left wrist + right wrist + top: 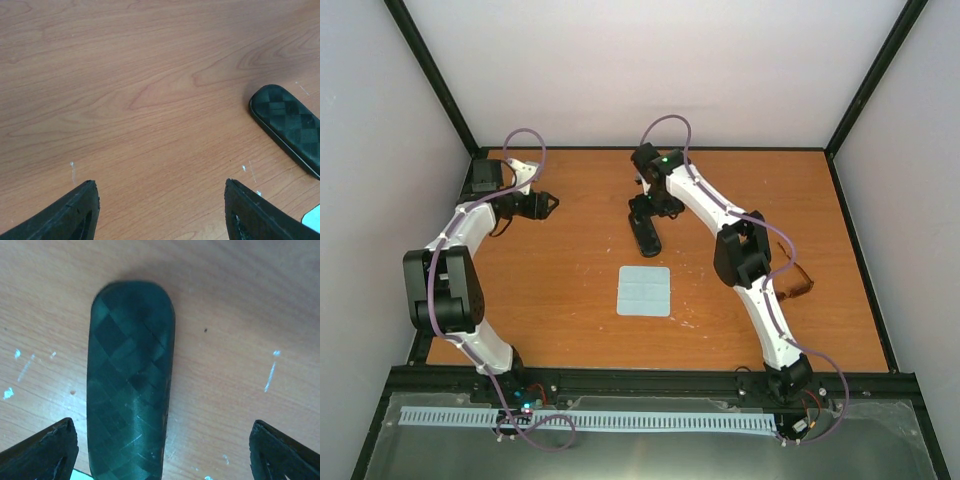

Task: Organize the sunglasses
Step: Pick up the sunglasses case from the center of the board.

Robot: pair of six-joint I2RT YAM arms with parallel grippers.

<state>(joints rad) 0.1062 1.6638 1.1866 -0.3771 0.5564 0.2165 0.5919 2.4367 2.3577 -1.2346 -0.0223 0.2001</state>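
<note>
Your wooden table (pixel 560 290) fills the cell floor, with both arms bolted at its near edge. Your left arm (pixel 450 285) bends up toward the far left corner, and its left gripper (pixel 548 205) points across the bare wood. On the left wrist view you see the left gripper (pixel 160 200) with its fingers spread wide, nothing between them. Your right arm (pixel 750 260) reaches to the middle of the far half, and its right gripper (pixel 642 208) hangs over the black case (pixel 646 236). On the right wrist view the right gripper (pixel 162 440) is spread wide too. The case (pixel 131 380) lies lengthwise between the fingertips, closer to the left one and touching neither. The pale blue cloth (pixel 644 291) lies flat at the table's centre, just nearer to you than the case. The sunglasses (pixel 798 280) rest on the table at the right side, partly hidden behind your right arm's lower link, well apart from both grippers.
</note>
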